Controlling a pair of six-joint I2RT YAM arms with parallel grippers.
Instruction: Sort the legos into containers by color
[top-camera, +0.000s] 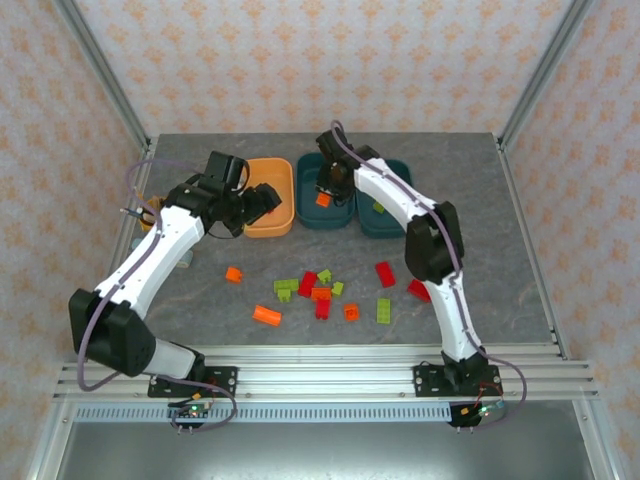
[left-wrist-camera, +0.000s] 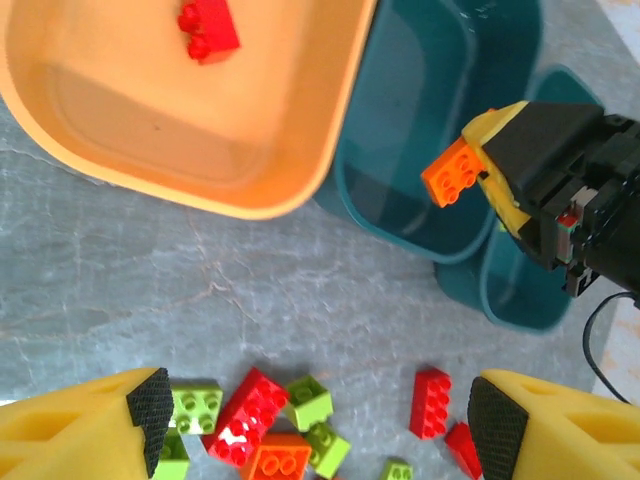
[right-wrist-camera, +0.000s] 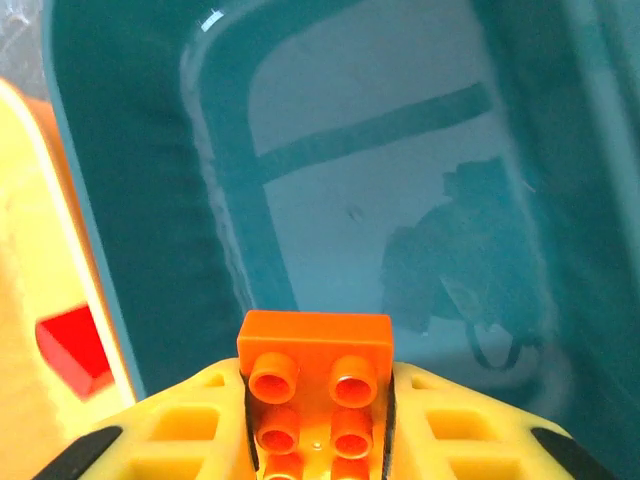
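The right claw (right-wrist-camera: 315, 425) is clamped on an orange lego brick (right-wrist-camera: 315, 385). The brick's studs face the wrist camera, and its long axis runs along the fingers, with its free end jutting past the tips. It hangs over the teal container (right-wrist-camera: 130, 200), above the bare floor. Beside it sits the orange container (left-wrist-camera: 150, 110), with a red brick (left-wrist-camera: 208, 25) inside.

The left claw (left-wrist-camera: 310, 420) is spread wide above the grey marbled counter (left-wrist-camera: 150, 290). Nothing is between its pads (left-wrist-camera: 150, 415). Below it lies a loose cluster of red, lime and orange bricks (top-camera: 320, 290). Peach patterned walls (top-camera: 330, 60) and metal frame posts (top-camera: 100, 70) enclose the space.
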